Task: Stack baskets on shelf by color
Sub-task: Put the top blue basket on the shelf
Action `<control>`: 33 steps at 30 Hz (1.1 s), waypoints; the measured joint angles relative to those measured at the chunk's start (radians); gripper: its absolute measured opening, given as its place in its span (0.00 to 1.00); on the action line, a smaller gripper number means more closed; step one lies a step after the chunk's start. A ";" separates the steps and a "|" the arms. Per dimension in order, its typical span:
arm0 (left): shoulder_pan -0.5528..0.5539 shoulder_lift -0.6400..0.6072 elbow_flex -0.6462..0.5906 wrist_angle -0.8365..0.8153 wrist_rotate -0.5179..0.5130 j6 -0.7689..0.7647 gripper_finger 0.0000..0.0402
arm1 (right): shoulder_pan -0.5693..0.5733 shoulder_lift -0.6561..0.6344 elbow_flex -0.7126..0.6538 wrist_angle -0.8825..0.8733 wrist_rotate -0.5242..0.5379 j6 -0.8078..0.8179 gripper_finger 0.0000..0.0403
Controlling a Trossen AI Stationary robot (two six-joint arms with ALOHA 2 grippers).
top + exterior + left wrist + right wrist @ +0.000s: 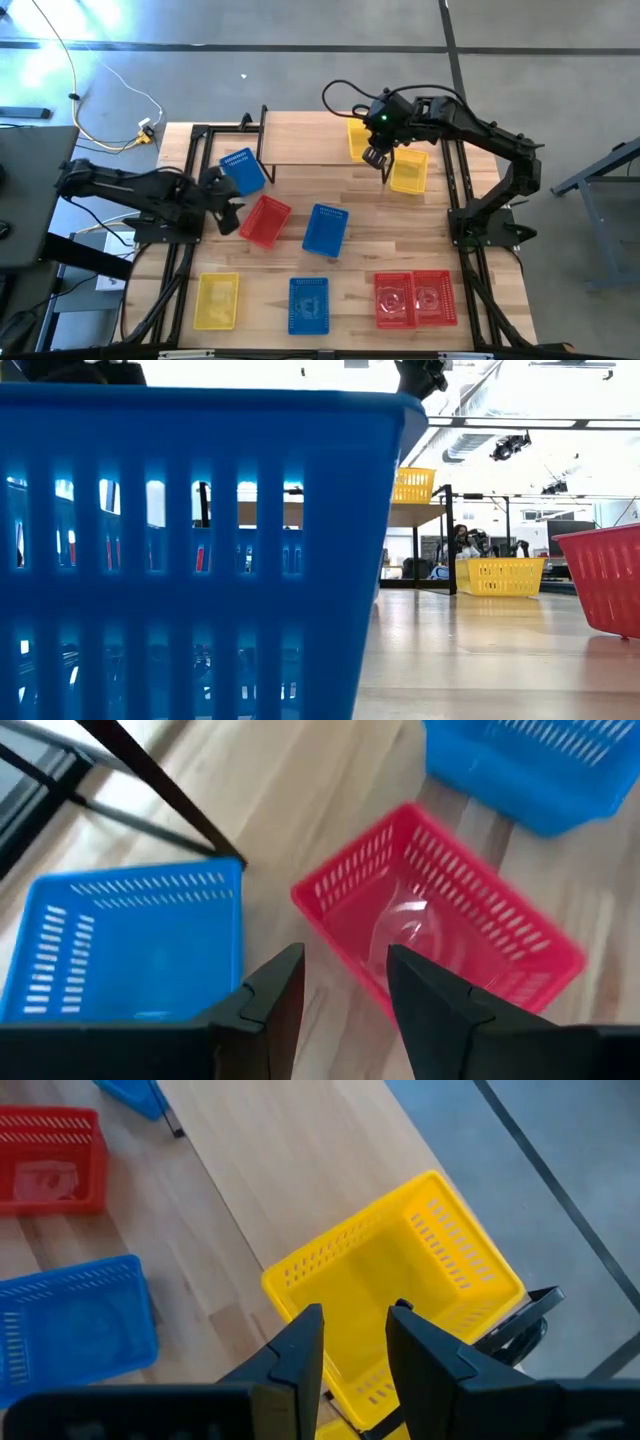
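On the shelf [305, 138] sits one yellow basket [360, 139] at its right end, so the yellow stack looks just begun but the next move calls for fetching the red basket, on the table by the shelf's left end. The right gripper [376, 156] hovers over the shelf's right end with jaws a little apart, holding nothing. The left gripper [226, 200] reaches steeply down in front of the shelf's left end, jaws apart and empty, between a blue basket [242, 171] and a red basket [265, 221].

High cam looks straight down on the whole surface [350, 190]. Low cam sits at surface level, jammed against a blue basket [190, 550]. Both catch the yellow basket on the shelf [357, 138]; wrist cams look down close.
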 joint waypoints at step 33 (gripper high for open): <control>0.269 0.462 0.000 -0.009 -0.030 -0.014 0.33 | 0.000 0.000 -0.001 0.000 0.000 -0.007 0.24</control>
